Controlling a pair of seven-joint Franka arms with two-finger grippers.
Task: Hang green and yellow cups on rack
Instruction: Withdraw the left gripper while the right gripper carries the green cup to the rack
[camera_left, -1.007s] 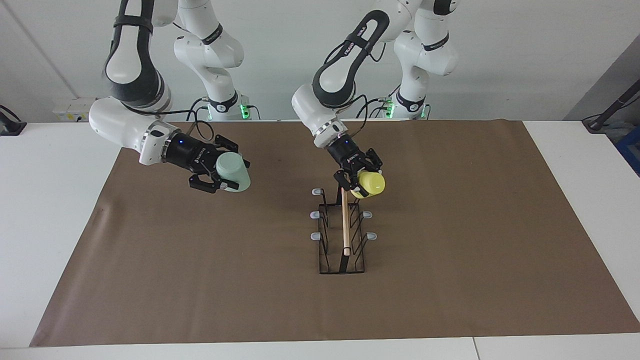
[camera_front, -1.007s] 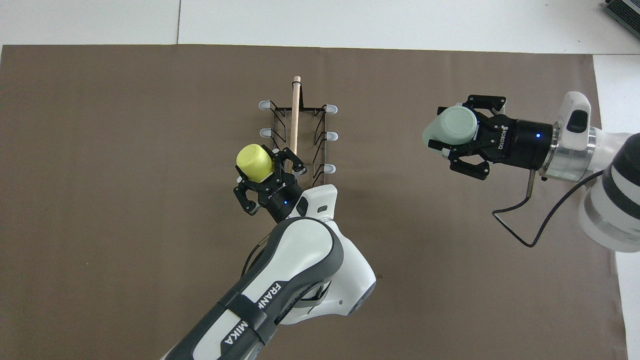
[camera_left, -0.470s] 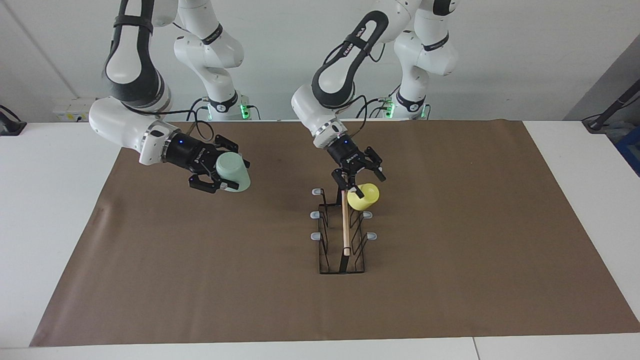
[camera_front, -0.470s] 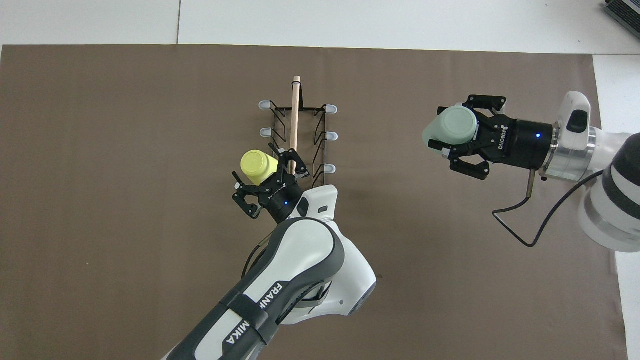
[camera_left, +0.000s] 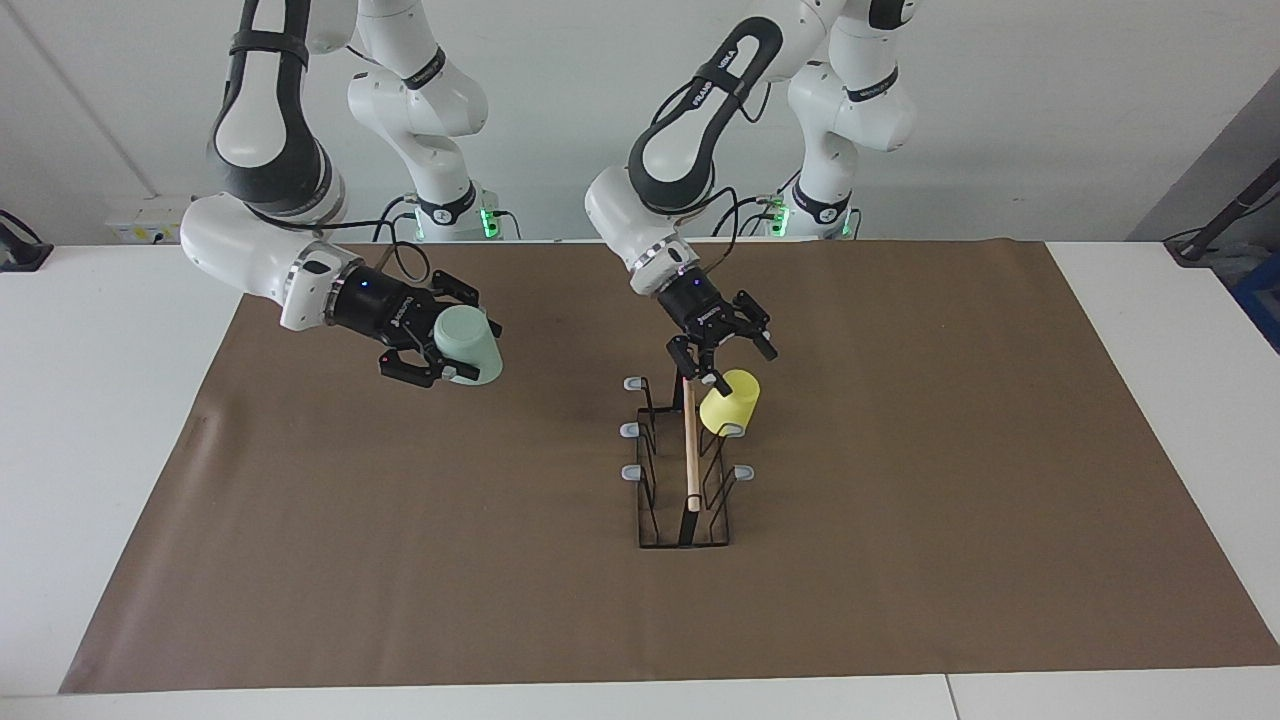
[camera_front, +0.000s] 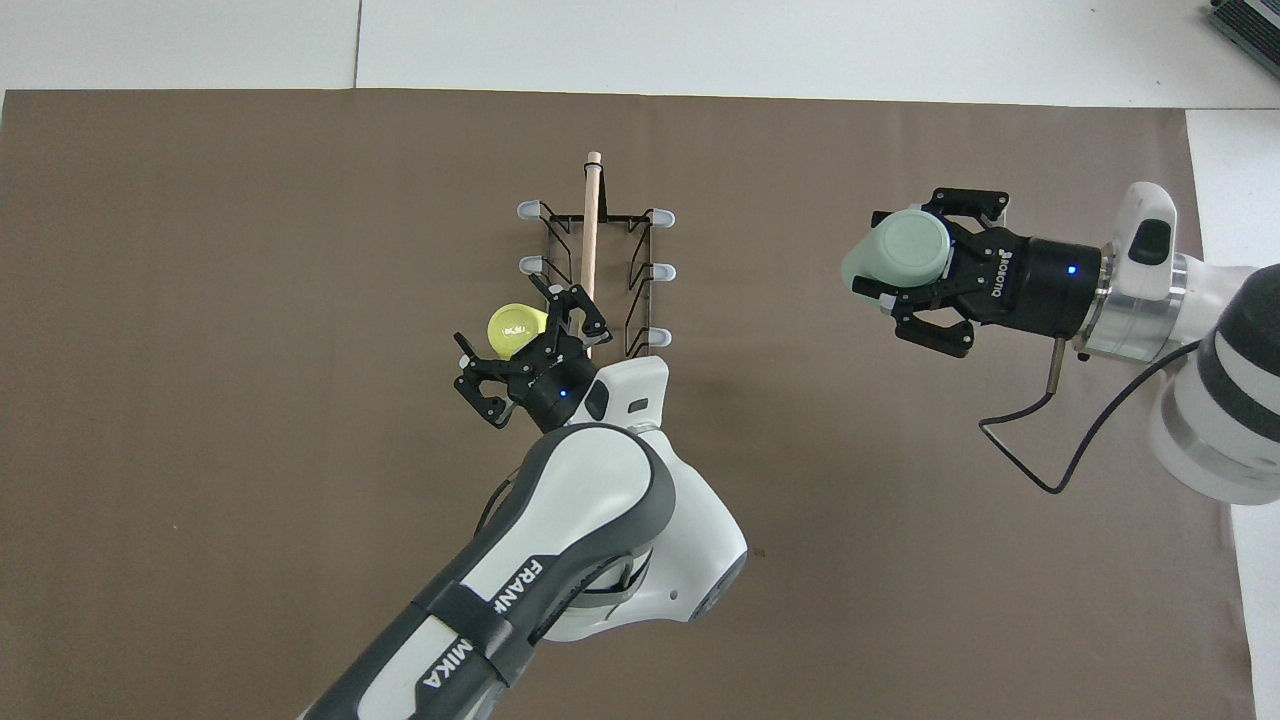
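The black wire rack (camera_left: 648, 500) (camera_front: 640, 275) with a wooden rod on top stands mid-table. The yellow cup (camera_left: 730, 402) (camera_front: 512, 324) sits tilted on the rack's peg nearest the robots, on the left arm's side. My left gripper (camera_left: 727, 358) (camera_front: 522, 347) hovers just above that cup, open, with nothing between its fingers. The pale green cup (camera_left: 470, 350) (camera_front: 898, 252) is up in the air toward the right arm's end of the table. My right gripper (camera_left: 452, 347) (camera_front: 918, 272) is shut on it and holds it upside down over the mat.
A brown paper mat (camera_left: 900, 560) (camera_front: 200, 300) covers most of the white table (camera_left: 100, 400). Several grey-tipped pegs (camera_left: 628, 430) (camera_front: 662, 272) of the rack carry nothing.
My left gripper opened and let go of the yellow cup, which dropped onto the rack's peg. The gripper then stayed almost in place. The right arm barely moved.
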